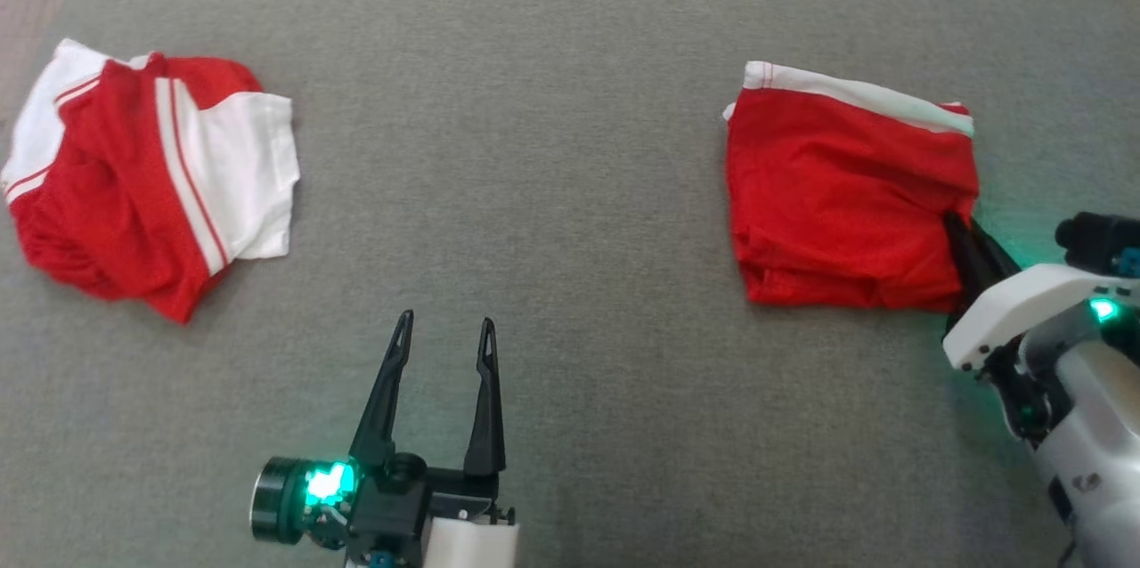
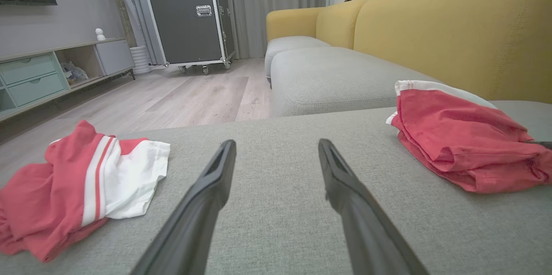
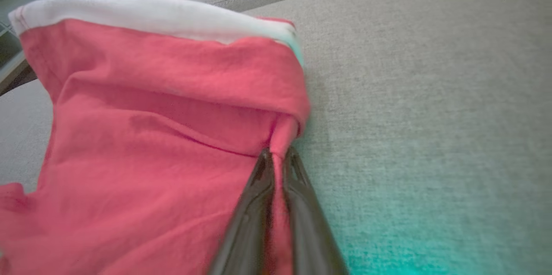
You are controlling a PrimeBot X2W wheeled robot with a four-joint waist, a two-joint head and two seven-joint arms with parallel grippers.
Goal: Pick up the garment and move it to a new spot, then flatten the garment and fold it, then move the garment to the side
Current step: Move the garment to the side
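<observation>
Right wrist view shows the right jaws pinched tight on the near right edge of the folded red garment (image 3: 151, 137). It lies on the right of the gray sofa seat (image 1: 552, 194), spreading left and far from them. The left jaws gape wide, well apart from it.

A broad strip of bare grey sofa cushion (image 1: 552, 194) runs from the near edge to the far edge through the middle, wide enough for a hand to pass freely. The left hand (image 1: 447, 319), fingers spread, stands over the near-middle of that strip. At the left edge a crumpled red-and-white garment (image 1: 134, 185) blocks the way. Toward the right edge lies the folded red garment (image 1: 837, 194), with the right hand (image 3: 278, 154) pinched on its near right corner. A yellow backrest (image 2: 453, 29) walls off the space behind it.
</observation>
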